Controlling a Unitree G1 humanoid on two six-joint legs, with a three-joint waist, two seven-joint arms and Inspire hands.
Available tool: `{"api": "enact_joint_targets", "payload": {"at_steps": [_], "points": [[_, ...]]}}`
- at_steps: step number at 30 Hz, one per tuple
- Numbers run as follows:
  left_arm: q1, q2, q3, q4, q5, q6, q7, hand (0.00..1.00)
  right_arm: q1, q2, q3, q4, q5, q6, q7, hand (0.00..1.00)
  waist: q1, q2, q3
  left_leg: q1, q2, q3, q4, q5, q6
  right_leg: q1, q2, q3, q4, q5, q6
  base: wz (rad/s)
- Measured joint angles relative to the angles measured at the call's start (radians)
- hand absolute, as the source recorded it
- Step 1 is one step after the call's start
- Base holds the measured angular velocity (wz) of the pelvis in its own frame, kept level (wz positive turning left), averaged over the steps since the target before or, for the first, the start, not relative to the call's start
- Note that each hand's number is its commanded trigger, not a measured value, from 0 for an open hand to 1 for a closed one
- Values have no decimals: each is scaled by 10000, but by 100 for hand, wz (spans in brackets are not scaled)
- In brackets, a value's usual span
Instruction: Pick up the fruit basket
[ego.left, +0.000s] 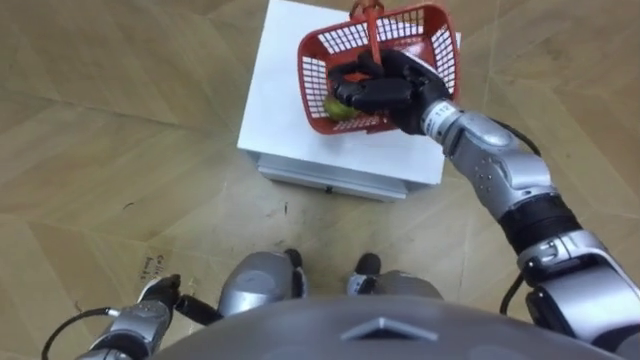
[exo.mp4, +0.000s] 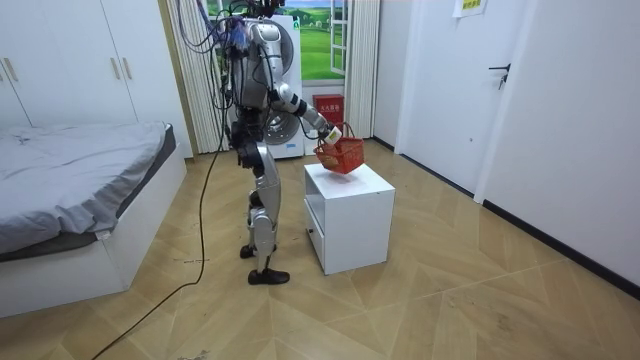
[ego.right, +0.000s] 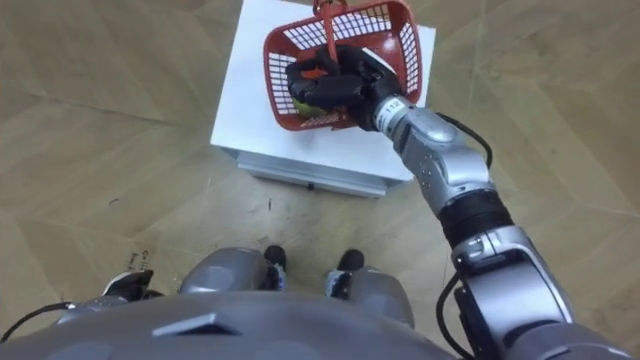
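A grey-covered bed (exo.mp4: 70, 190) fills the left of the room, and the robot stands on the wooden floor (ego.left: 100, 120) just near of a white cabinet (ego.left: 280, 90), facing it. The fruit basket (ego.left: 430, 30), of red mesh, sits over the far right part of the cabinet top. In the room view it looks tipped, and I cannot tell whether its base touches the top. Its long axis runs left to right across the cabinet, the right end a little farther off, and its open mouth faces up toward the robot's head. The right arm reaches out from the near right, and the right hand (ego.left: 390, 90) lies across the basket's mouth, pointing left. Its fingers are clenched around the foot of the red handle (ego.left: 372, 30), which rises on the far side of the hand. A yellow-green fruit (ego.left: 335, 105) shows in the basket's near left corner, just beside the fingertips. The left hand (ego.left: 160, 297) hangs low at the robot's left side.
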Motion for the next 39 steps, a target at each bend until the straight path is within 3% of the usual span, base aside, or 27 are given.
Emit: {"api": "enact_joint_targets", "payload": {"at_steps": [1,5,9,24,30,39], "points": [[22,-15,-102,0,-5,0,2,0,1,9,-2,128,0,-2,-25,0,-23,75,-36,-55,-1,4,10,1,0,-53,-4,-5,8,-1,0,0],[21,-12,-148,2,-11,-6,5,0,61,8,0,312,-63,-7,-188,0,-91,169,-63,-110,-9,20,10,8,3,-130,-17,-6,14,-2,2,0],[21,-14,-142,2,-9,-8,3,0,106,13,-2,313,-63,-14,-333,0,-266,169,-63,-89,-26,29,-11,11,9,-109,-35,-9,-18,-1,3,0],[88,-21,-140,20,-10,67,-6,0,768,-22,-25,311,-66,-112,-332,0,-311,176,-59,74,-8,61,-85,26,13,59,-20,-55,-78,31,3,0],[163,-46,-141,40,-1,96,-23,0,836,-58,-25,311,-175,-111,-326,0,-508,178,-61,89,-10,50,-107,26,13,74,-16,-76,-67,32,3,0],[304,-82,-140,10,-8,99,294,0,1166,-90,-30,309,-405,-119,-536,0,-582,124,-102,440,7,302,-323,36,25,197,12,189,-73,31,5,-8]]}}
